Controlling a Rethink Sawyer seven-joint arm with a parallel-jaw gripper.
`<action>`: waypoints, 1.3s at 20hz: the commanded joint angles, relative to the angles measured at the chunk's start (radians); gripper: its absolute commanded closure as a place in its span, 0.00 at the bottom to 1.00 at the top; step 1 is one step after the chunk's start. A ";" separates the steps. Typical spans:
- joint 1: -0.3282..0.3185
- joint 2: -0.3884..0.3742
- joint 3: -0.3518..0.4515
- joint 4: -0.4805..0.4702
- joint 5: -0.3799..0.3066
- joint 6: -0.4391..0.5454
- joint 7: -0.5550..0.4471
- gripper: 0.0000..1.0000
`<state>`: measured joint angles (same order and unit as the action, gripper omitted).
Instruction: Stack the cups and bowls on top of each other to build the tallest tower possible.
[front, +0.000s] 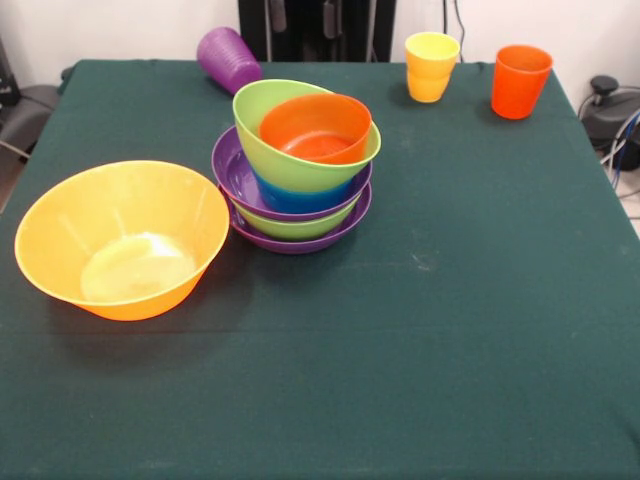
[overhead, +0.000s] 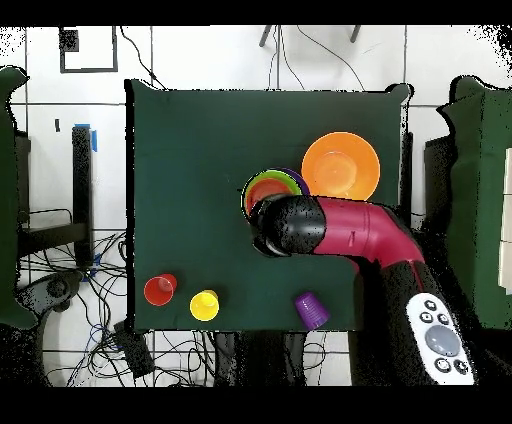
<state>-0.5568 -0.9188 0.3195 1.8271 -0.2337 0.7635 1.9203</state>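
The tower (front: 300, 195) stands left of the table's middle: purple, green, purple and blue bowls nested, then a tilted green bowl (front: 262, 115) with the small red-orange bowl (front: 315, 128) inside it. The very large yellow-orange bowl (front: 120, 240) sits upright beside it at the left. The ribbed purple cup (front: 228, 60) lies on its side at the far edge. Yellow-orange cups (front: 431, 66) stand nested, with the orange-red cup (front: 520, 80) to their right. In the overhead view the arm's black end (overhead: 272, 228) partly covers the tower (overhead: 275, 183). The front view shows no arm.
The green tablecloth (front: 450, 330) covers the whole table. The pedestal (front: 310, 25) stands behind the far edge. In the overhead view the red arm (overhead: 350, 232) reaches in from the lower right, next to the large bowl (overhead: 340, 165). Cables lie on the floor around the table.
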 joint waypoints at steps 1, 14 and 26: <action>-0.027 0.057 0.091 -0.124 -0.012 0.145 -0.156 0.00; -0.079 0.246 0.162 -0.286 -0.090 0.128 -0.256 0.00; -0.093 0.249 0.206 -0.438 -0.090 0.362 -0.317 0.00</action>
<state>-0.6485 -0.6951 0.4545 1.5023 -0.2464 0.9401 1.9203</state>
